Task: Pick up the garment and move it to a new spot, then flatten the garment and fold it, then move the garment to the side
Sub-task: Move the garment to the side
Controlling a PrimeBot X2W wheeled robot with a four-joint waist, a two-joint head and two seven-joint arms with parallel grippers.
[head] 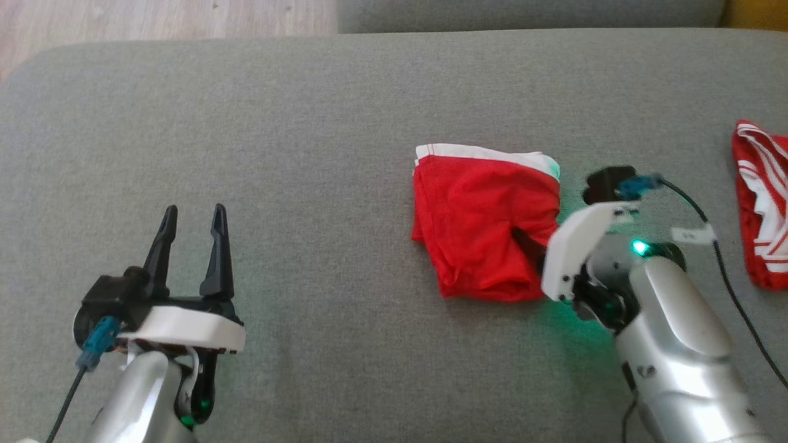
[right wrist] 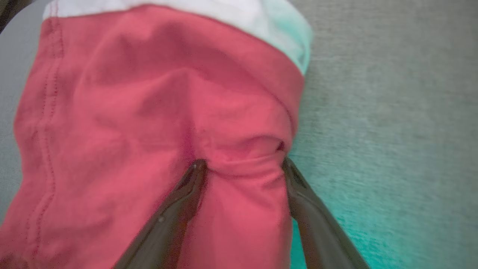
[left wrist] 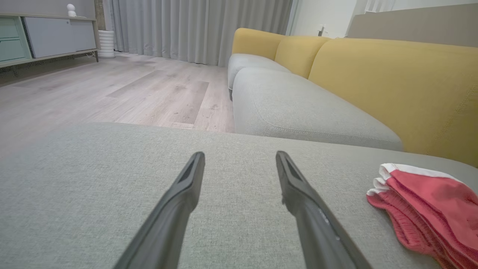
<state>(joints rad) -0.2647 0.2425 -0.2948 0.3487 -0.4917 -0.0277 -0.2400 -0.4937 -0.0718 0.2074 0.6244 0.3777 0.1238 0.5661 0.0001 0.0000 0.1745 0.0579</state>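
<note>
Slippage is the risk: left fingers, spread wide and empty, hover over the grey cushion well apart from the red garment, so a one-sided lift could undo its fold. Right fingers, equally wide and not yet closed, press their tips into the garment's right edge, with cloth bunched between them.

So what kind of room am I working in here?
Most likely a home living room: a yellow-backed sofa with grey seat cushions, a wood floor, long grey curtains and a low sideboard against the wall.
</note>
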